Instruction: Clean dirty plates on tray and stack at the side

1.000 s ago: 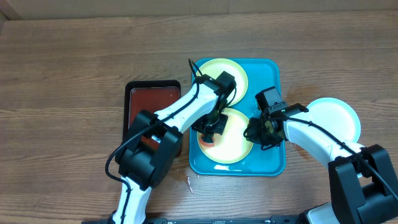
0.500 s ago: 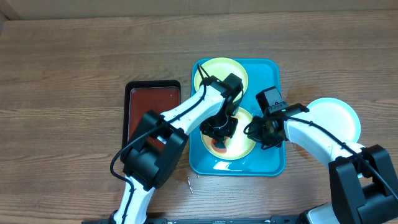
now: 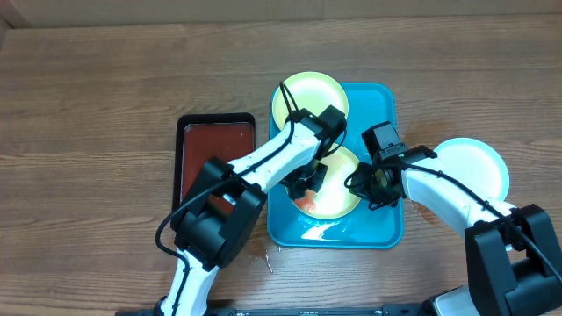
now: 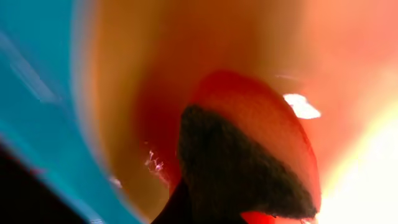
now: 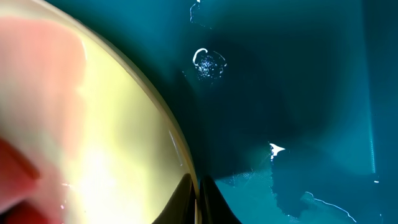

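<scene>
My right gripper (image 3: 371, 186) is clamped on the near rim of a pale yellow-green round plastic plate (image 3: 341, 200), which lies in the bright teal-blue rectangular plastic tray (image 3: 385, 110) beneath me. My left gripper (image 3: 306, 182), fingers together, presses a dark rough pad (image 4: 236, 174) (view blurred) onto that plate's red smear (image 4: 249, 106) directly below it.

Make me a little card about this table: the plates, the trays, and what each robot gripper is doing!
tray: teal, holds two plates
far plate: yellow-green, on the tray
near plate: yellow-green, red smear, on the tray
white plate: on the table, right of the tray
black tray: left of the tray, reddish inside
left gripper: jaws shut, low over the near plate's smear
right gripper: jaws shut on the near plate's rim
</scene>
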Controlling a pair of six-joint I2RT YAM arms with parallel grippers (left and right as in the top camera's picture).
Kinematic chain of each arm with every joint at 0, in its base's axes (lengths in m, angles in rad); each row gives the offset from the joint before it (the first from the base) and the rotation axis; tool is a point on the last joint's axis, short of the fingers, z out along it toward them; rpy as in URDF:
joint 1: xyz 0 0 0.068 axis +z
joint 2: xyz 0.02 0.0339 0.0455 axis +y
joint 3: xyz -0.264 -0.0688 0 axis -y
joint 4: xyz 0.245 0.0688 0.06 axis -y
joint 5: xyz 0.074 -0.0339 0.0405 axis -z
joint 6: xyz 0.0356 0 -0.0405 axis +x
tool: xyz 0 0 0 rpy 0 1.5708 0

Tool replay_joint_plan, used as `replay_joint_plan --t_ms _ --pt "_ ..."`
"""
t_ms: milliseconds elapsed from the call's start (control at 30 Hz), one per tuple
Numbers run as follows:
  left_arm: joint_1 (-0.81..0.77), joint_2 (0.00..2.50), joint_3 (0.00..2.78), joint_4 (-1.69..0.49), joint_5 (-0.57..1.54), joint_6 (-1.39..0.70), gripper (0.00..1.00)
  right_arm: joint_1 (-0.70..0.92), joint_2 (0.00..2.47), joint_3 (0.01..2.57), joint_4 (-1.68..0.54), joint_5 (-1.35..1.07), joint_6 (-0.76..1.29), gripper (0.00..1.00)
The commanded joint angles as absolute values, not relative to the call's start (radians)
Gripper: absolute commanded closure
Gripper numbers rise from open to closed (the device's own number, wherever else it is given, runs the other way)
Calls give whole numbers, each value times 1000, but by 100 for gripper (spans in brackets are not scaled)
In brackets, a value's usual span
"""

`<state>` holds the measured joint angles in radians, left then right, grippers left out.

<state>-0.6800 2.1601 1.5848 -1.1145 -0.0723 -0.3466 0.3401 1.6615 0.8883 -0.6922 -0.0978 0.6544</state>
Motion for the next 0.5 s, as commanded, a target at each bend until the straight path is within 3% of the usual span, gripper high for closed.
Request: replay_joint_plan --t_ms 0,133,300,467 --pt "-630 2189 1577 -1131 -307 -437 96 319 1669 884 -708 6 673 96" --pt "-599 2186 1624 -1133 -200 -450 96 319 1669 884 -717 6 670 96" --pt "-590 2188 1644 -1013 157 -361 96 319 1669 884 -720 6 646 96" --pt "-625 2188 1627 -906 353 -362 96 319 1669 884 -720 -2 627 96"
